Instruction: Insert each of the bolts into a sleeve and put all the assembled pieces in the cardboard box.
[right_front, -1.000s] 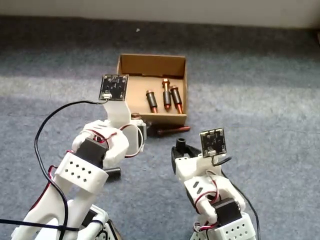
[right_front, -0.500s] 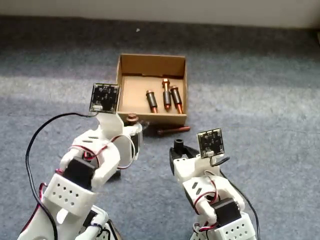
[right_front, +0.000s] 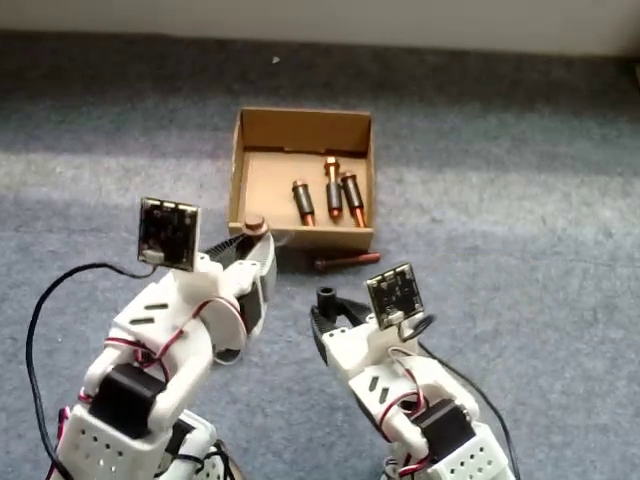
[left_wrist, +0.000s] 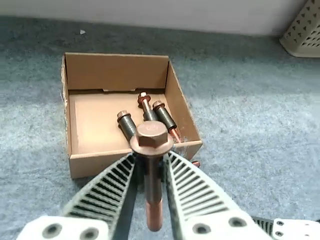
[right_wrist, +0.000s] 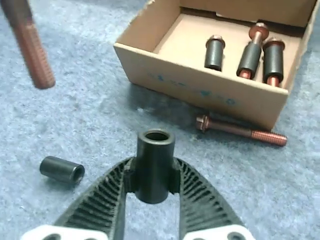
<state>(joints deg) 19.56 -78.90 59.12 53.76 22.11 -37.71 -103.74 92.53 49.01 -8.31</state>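
My left tool (left_wrist: 150, 156) is clamped on a bolt (left_wrist: 151, 137). The hex head is up and the threaded end hangs down below the fingers. My right tool (right_wrist: 154, 175) is closed around a black sleeve (right_wrist: 156, 150), held upright with its open bore facing up.

The insertion turns on lining these two up. In the high view the bolt head (right_front: 256, 224) sits to the left of the sleeve (right_front: 326, 297) and a little farther away, just in front of the near wall of the cardboard box (right_front: 305, 118). The two are well apart, so the left arm has to bring the bolt right and nearer. The right wrist view shows the shank (right_wrist: 32, 50) up and well to the left of the sleeve's mouth and leaning a little. The sleeve stands close to plumb, so I judge the axes aren't parallel yet.

Three assembled pieces (right_front: 332, 190) lie in the box, side by side, running near to far. A spare bolt (right_front: 346, 262) lies flat on the carpet just outside the box's near wall, running left to right. A spare sleeve (right_wrist: 62, 169) lies on its side near the right tool (right_front: 328, 310).

From above, the left tool (right_front: 250, 240) hides the shank, and the right wrist view cuts off the bolt's upper part. I can't judge how far the tip clears the bore.
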